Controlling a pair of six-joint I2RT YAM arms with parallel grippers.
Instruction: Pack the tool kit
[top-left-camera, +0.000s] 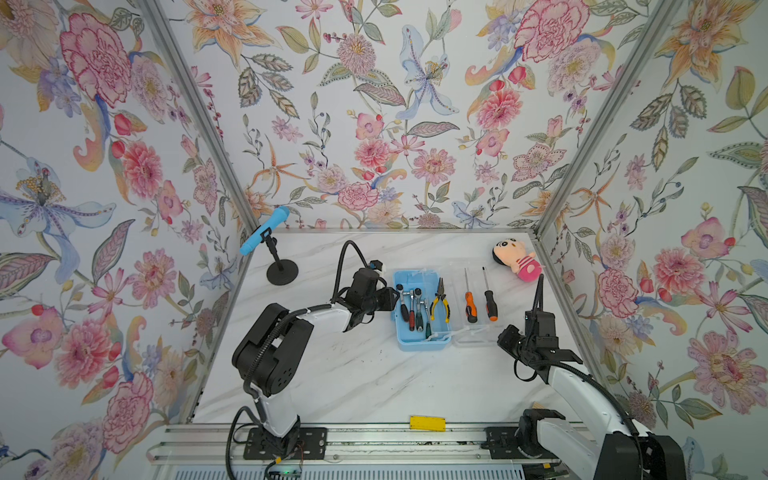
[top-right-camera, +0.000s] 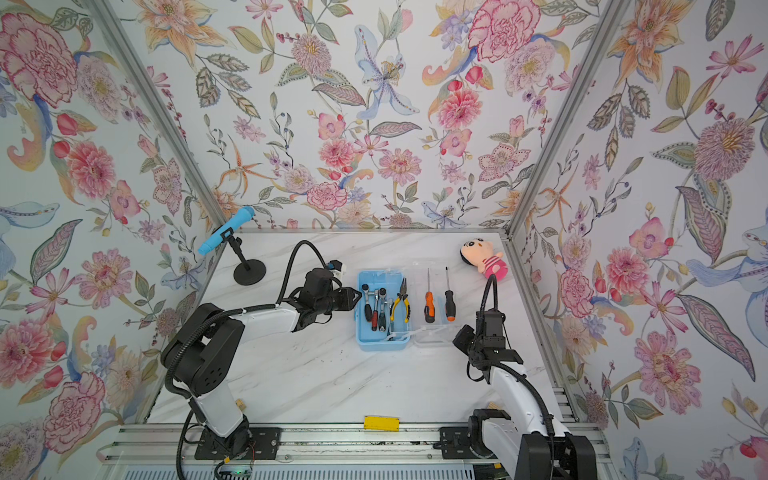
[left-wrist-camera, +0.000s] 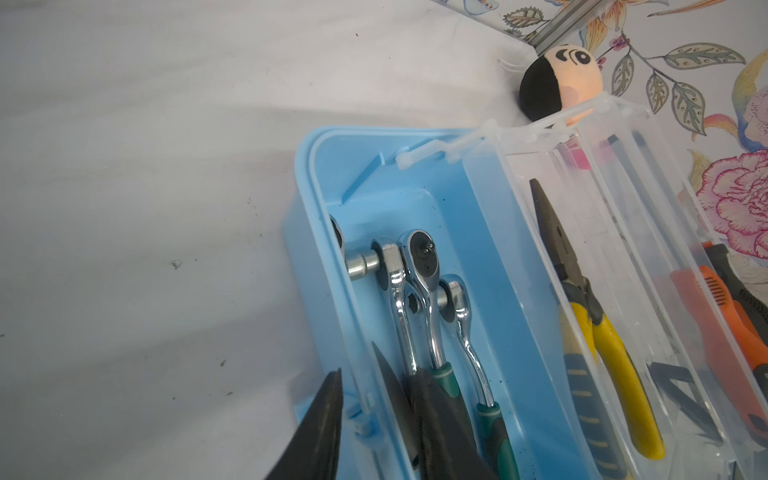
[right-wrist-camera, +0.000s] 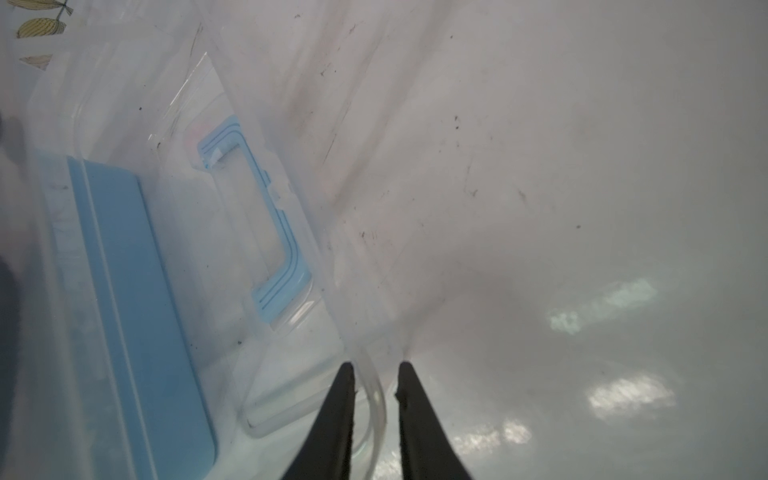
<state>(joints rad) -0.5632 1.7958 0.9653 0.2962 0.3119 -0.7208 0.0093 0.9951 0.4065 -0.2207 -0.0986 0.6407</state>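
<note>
left wrist view — ratchets (left-wrist-camera: 419, 291), pliers (left-wrist-camera: 615, 357) in the blue box (left-wrist-camera: 316, 232), screwdrivers (top-left-camera: 470, 307) out on the open clear lid (left-wrist-camera: 498, 228); left gripper (left-wrist-camera: 355, 359) straddles the box wall, right gripper (right-wrist-camera: 374, 365) brackets the lid rim — grips unclear.

The box (top-left-camera: 420, 345) is light blue, its lid (top-left-camera: 478, 334) clear. The pliers (top-left-camera: 439, 306) have yellow handles. One screwdriver (top-left-camera: 470, 307) is orange over black, the other screwdriver (top-left-camera: 491, 305) black with an orange end. The ratchets (left-wrist-camera: 428, 291) are chrome with green and black handles. The microphone (top-left-camera: 266, 230) is blue, the doll (top-left-camera: 524, 266) pink-striped, the counter (top-left-camera: 374, 374) white marble veined grey, and the walls (top-left-camera: 374, 104) floral.
</note>
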